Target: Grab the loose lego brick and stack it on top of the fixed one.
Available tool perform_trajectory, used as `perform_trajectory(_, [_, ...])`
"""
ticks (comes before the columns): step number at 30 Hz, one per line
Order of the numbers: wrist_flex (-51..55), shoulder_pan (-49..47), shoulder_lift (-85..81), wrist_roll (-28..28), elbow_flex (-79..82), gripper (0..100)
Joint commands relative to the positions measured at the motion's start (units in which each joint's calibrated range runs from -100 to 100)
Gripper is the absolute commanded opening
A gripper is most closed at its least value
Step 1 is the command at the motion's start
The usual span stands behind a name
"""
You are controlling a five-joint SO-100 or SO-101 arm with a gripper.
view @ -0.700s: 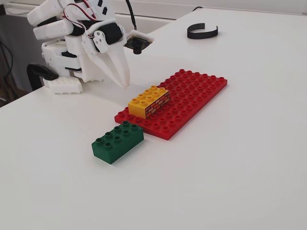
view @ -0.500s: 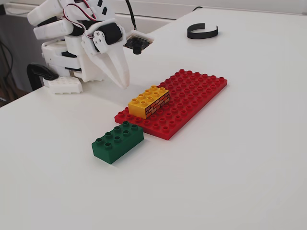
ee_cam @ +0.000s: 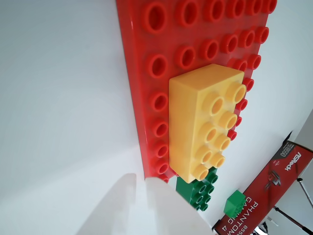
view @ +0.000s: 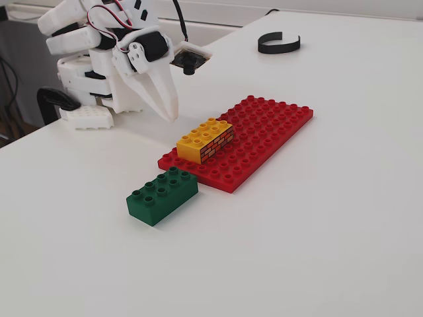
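The dark green 2x4 brick (view: 162,195) lies loose on the white table, just in front of the red baseplate's near corner. In the wrist view it (ee_cam: 198,188) shows partly behind the yellow brick. The yellow 2x4 brick (view: 205,139) with the brick-wall print sits on the near end of the red baseplate (view: 264,132); in the wrist view it (ee_cam: 203,122) fills the middle. My white gripper (view: 170,117) hangs above the table, left of and behind the yellow brick, fingers together and empty. Its fingers enter the wrist view at the bottom (ee_cam: 139,180).
A black open ring (view: 279,43) lies at the far side of the table. The arm's white base (view: 86,79) stands at the far left. In the wrist view a red printed box (ee_cam: 274,191) and a small green block (ee_cam: 234,201) lie beyond the bricks.
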Motion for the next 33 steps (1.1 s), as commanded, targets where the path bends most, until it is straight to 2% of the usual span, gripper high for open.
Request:
perform_trajectory(1, [0.41, 0.3, -0.26, -0.07, 0.05, 1])
perform_trajectory(7, [1.1, 4.82, 0.0, 0.72, -6.37, 1])
perform_trajectory(11, [0.67, 7.57, 5.76, 3.96, -14.43, 1])
perform_trajectory(17, [1.54, 8.38, 30.82, 3.96, -34.97, 1])
perform_trajectory(24, [6.57, 17.66, 66.13, 3.96, -65.92, 1])
perform_trajectory(29, [12.81, 23.07, 84.16, 4.17, -85.65, 1])
perform_trajectory(33, [17.58, 26.11, 94.15, 10.07, -94.06, 1])
